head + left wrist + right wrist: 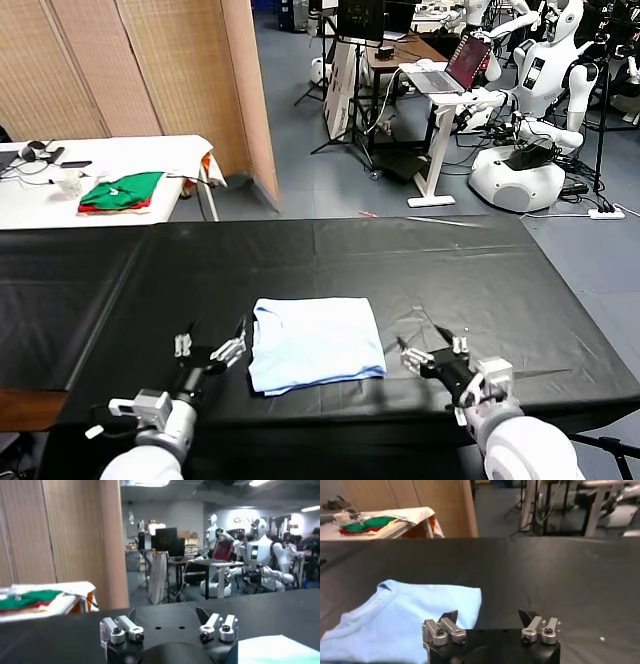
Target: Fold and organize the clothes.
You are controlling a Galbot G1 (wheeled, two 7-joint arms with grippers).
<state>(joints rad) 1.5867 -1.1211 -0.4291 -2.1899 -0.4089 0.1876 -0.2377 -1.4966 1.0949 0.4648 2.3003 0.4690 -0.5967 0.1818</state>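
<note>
The pale light-blue T-shirt (pixel 315 343) lies folded into a neat rectangle on the black table (pixel 450 270), near its front edge. My left gripper (pixel 212 345) hovers open just left of the shirt, with nothing between its fingers. On the shirt's other side my right gripper (pixel 433 349) stands open and empty, a little clear of the fabric. In the right wrist view the shirt (pixel 400 620) spreads beside the wide-apart jaws of the right gripper (pixel 489 616). In the left wrist view the left gripper (pixel 167 615) is open, and a corner of the shirt (pixel 277 650) shows.
A white side table (pixel 100 160) at the back left carries folded green-and-red garments (pixel 122 191) and small items. A wooden partition (pixel 150 70) stands behind it. Other robots and desks (pixel 520 90) fill the floor beyond the table's far edge.
</note>
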